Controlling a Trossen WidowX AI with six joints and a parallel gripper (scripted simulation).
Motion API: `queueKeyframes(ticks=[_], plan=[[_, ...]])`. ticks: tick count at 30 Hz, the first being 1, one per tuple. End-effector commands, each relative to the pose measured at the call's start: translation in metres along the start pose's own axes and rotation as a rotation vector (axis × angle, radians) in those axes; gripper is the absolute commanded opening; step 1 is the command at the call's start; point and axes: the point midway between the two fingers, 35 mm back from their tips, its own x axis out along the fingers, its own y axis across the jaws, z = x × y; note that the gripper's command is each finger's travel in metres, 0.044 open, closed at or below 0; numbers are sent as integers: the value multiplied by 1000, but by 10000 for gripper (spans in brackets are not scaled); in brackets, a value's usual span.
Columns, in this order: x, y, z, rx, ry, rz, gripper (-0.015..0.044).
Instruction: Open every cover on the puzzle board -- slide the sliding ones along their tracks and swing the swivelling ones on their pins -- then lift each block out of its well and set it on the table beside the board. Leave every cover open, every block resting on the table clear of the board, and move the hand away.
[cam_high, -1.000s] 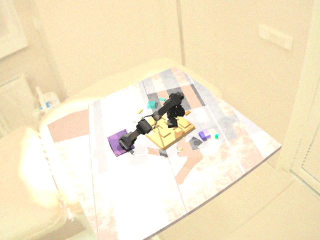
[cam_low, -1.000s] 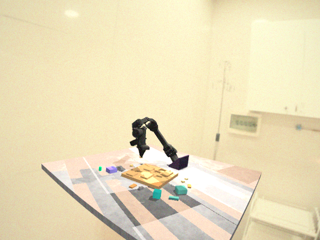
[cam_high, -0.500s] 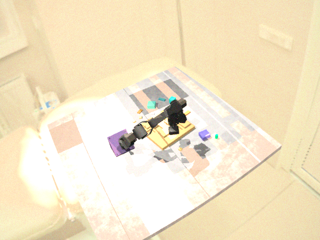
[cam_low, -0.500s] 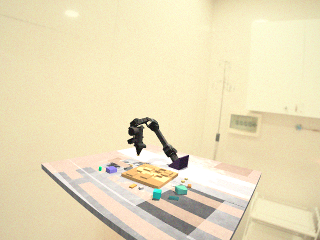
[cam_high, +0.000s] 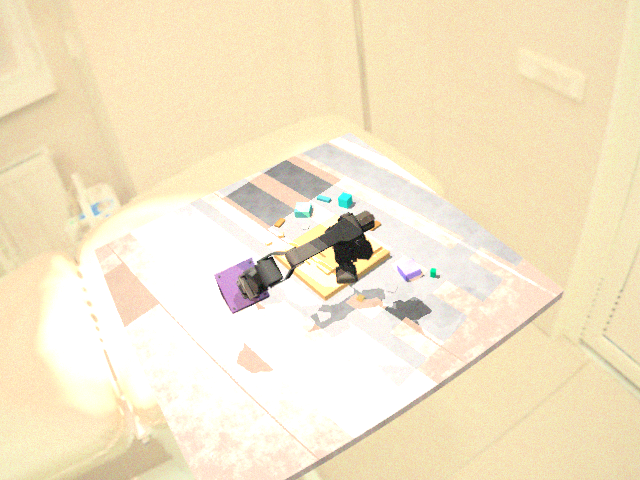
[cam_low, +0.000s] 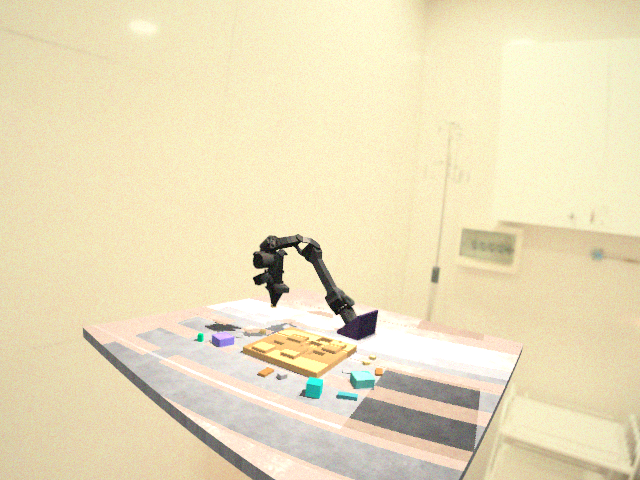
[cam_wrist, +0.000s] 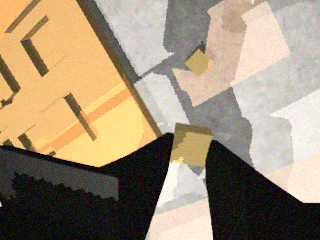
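Note:
My gripper (cam_low: 273, 304) (cam_wrist: 190, 143) is shut on a small yellow block (cam_wrist: 191, 146), held well above the table just off the board's edge. The yellow-orange puzzle board (cam_high: 325, 295) (cam_low: 315, 373) (cam_wrist: 117, 102) lies flat, with several raised covers and dark slots; the arm hides part of it in the top view. How far each cover stands open is too small to tell. Another yellow block (cam_high: 360, 298) (cam_low: 262, 331) (cam_wrist: 199, 62) rests on the table beside the board. An orange block (cam_high: 279, 222) (cam_low: 379, 371), a flat orange piece (cam_low: 265, 371) and two small yellow pieces (cam_low: 372, 357) (cam_low: 366, 362) also lie off the board.
A teal cube (cam_high: 345, 200) (cam_low: 313, 387), teal box (cam_high: 302, 210) (cam_low: 362, 379) and flat cyan bar (cam_high: 324, 198) (cam_low: 347, 396) stand on one side of the board. A purple block (cam_high: 409, 270) (cam_low: 222, 339) and green piece (cam_high: 433, 272) (cam_low: 200, 337) stand on another.

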Motion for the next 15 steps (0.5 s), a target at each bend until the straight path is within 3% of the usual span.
queueKeyframes(ticks=[1, 15], plan=[[0, -16, -6, -5, 0, -11, 80], [7, -35, -11, -4, -1, -21, 80]])
